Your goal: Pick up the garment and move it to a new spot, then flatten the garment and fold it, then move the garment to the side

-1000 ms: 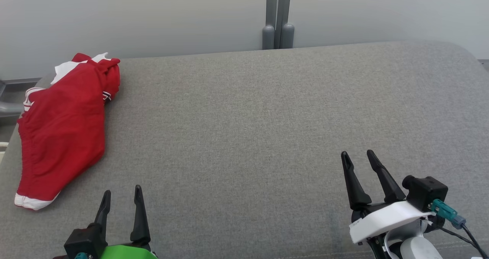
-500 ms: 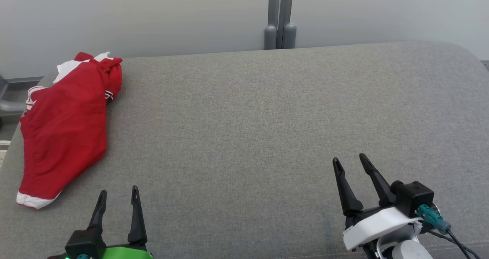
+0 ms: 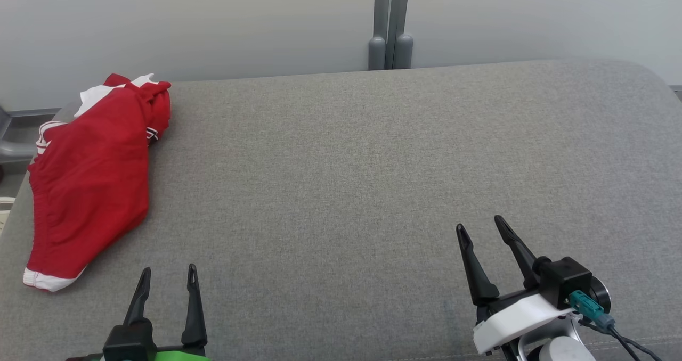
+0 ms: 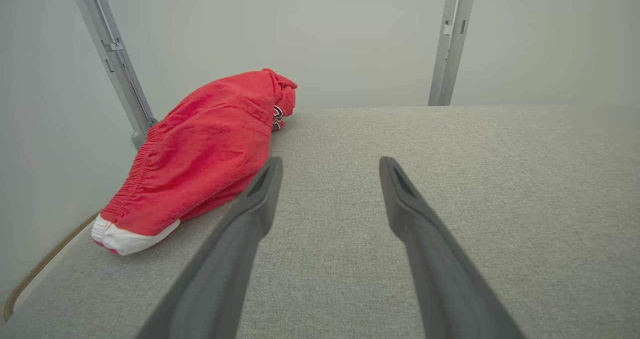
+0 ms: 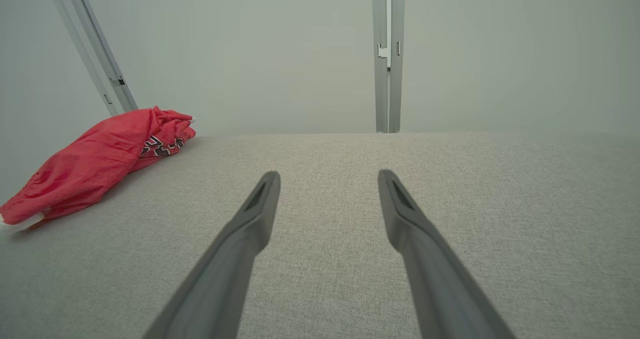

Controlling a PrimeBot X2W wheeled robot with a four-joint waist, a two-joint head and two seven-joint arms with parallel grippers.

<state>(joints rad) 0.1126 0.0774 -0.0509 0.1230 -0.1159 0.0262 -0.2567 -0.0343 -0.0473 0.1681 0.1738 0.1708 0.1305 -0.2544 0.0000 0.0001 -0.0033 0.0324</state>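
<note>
Two grippers, our left gripper [image 3: 169, 268] and right gripper [image 3: 479, 222], hover with fingers spread wide and empty over the near edge of the grey cushion [image 3: 346, 164]. Our red shorts [image 3: 90, 185] lie crumpled along its far left edge. We judge them light, limp and slightly slick; the gathered waistband [image 4: 142, 166] looks the firmest place to pinch.

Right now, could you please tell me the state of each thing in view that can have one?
Red garment: bunched, not flattened, lying near the left edge of the grey surface, not held.
Left gripper: open, empty, apart from the garment.
Right gripper: open, empty, over bare surface.
</note>
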